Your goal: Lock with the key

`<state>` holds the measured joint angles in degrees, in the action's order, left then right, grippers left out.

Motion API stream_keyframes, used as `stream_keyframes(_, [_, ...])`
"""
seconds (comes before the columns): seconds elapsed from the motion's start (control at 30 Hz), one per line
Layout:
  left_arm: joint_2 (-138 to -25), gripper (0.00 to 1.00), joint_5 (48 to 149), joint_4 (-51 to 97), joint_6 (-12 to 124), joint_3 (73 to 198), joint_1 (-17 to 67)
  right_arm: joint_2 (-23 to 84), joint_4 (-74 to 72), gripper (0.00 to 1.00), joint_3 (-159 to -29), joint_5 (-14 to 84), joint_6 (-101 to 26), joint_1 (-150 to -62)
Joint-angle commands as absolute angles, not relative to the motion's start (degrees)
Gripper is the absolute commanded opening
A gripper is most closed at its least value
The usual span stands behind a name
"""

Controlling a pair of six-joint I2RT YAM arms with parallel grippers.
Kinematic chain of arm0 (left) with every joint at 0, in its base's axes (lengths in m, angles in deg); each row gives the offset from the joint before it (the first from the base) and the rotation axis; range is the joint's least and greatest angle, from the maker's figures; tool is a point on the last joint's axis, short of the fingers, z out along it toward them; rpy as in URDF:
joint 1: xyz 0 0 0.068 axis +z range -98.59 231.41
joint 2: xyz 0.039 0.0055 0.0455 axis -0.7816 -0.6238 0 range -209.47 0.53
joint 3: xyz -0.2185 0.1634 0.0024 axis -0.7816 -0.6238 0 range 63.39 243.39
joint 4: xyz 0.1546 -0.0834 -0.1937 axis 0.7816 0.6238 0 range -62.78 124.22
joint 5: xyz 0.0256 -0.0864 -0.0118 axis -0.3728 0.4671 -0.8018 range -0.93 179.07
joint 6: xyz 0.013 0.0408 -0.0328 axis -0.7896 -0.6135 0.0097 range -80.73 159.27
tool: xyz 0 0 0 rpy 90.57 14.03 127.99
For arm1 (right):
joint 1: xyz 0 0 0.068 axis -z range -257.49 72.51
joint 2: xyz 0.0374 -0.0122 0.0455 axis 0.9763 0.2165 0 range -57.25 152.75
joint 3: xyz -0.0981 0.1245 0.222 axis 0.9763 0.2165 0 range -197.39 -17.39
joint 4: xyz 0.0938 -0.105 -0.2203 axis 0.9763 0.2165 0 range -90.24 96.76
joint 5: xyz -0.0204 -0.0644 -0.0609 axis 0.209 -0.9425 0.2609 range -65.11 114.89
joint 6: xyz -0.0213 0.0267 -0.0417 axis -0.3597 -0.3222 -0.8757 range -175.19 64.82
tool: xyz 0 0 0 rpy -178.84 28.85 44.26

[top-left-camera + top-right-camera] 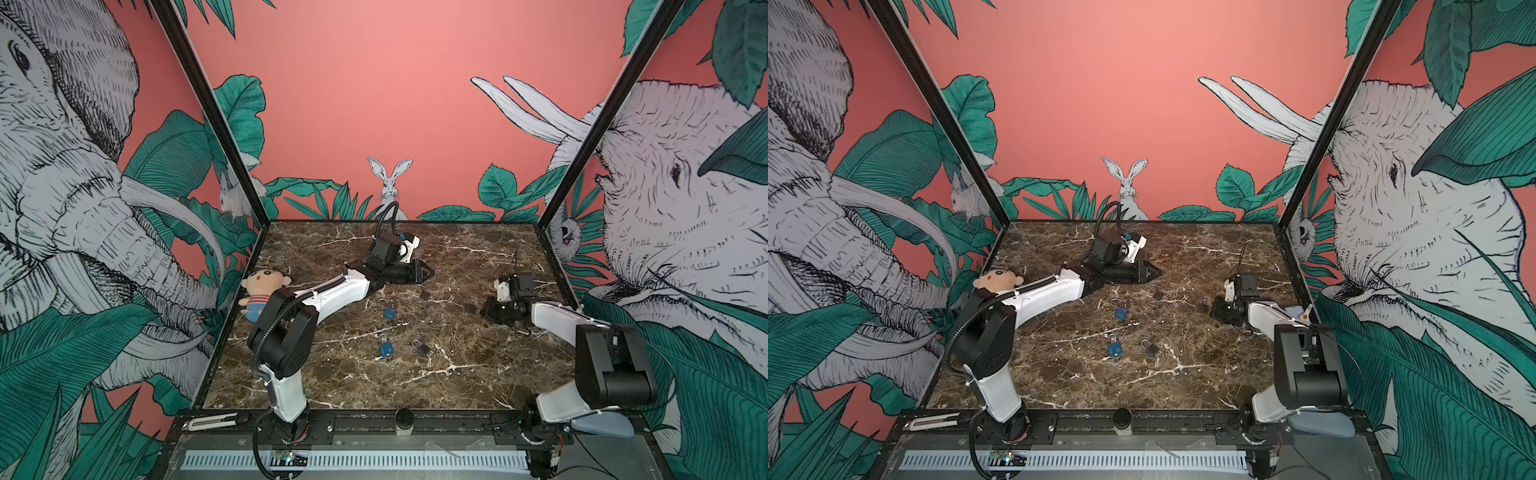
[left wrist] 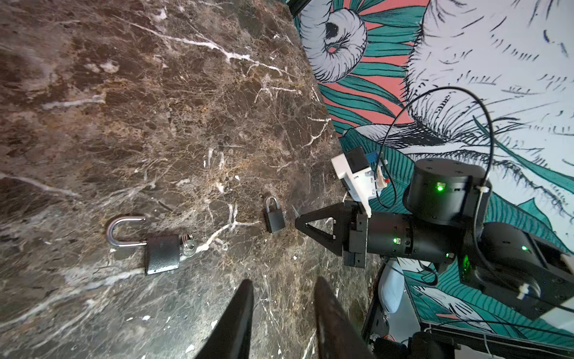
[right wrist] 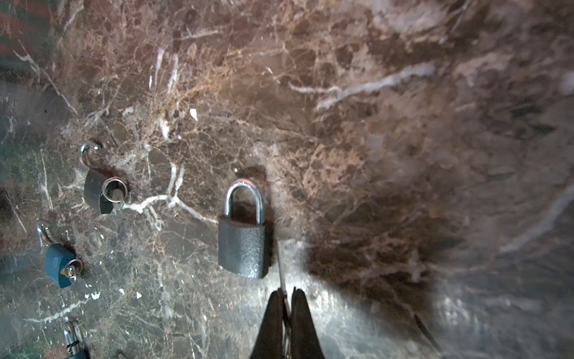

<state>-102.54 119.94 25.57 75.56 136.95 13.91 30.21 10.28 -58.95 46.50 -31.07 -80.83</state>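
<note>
As padlocks [image 1: 422, 348] dot marble [image 1: 478, 374] between mural walls [image 1: 395, 104], left jaws gape; right jaws pinch a key [image 3: 281, 273].

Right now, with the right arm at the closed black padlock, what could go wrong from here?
1. The right gripper has its jaws shut on what looks like the key, but the blade runs alongside the black padlock body, not into it. Pushing on may just shove the lock.
2. Nothing braces that padlock. The left gripper, jaws open and empty, is away from it, so any turn could spin the body instead.
</note>
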Motion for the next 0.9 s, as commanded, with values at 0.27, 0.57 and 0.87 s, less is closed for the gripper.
stream_keyframes(0.27, [-99.8, 0.35, 121.3, 22.4, 76.5, 135.5, 14.7, 35.6, 6.8, 0.03, -61.7, 44.3, -29.2, -81.8])
stream_keyframes(0.57, [-100.0, 0.35, 121.6, 21.2, 77.2, 134.4, 15.2, 37.0, 6.2, 0.19, -62.1, 44.9, -28.8, -82.2])
stream_keyframes(0.87, [-100.1, 0.36, 122.2, 20.0, 78.1, 134.0, 15.4, 31.4, 7.5, 0.23, -61.4, 43.8, -28.3, -82.7])
